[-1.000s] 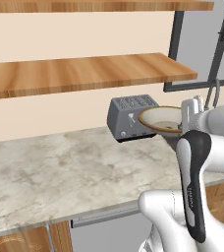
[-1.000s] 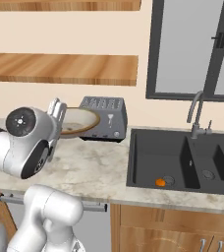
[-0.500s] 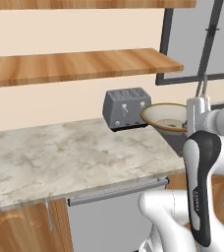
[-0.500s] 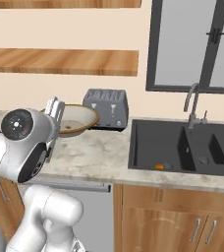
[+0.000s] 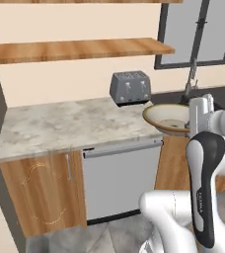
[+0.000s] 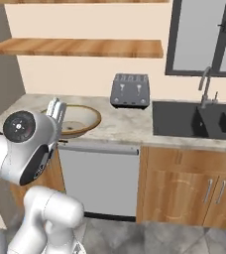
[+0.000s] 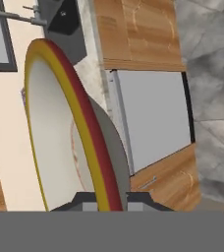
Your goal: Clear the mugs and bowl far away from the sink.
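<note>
Bowl (image 5: 169, 118) was level with its open side up, in the air at the front edge of the table (image 5: 60, 126), near the toaster (image 5: 130, 87). The end effector (image 7: 109, 197) was nearly closed, pinching the bowl's rim. The arm reached forward at table height, away from the sink (image 6: 199, 119).

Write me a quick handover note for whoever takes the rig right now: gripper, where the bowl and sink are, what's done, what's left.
Gripper: shut on the bowl's rim, carrying it.
Bowl: held in the air at the counter's front edge, left of the toaster.
Sink: right of the toaster, well away from the bowl.
Done: bowl lifted and taken away from the sink.
Left: set the bowl down on the counter, release, then see to the mugs.
</note>
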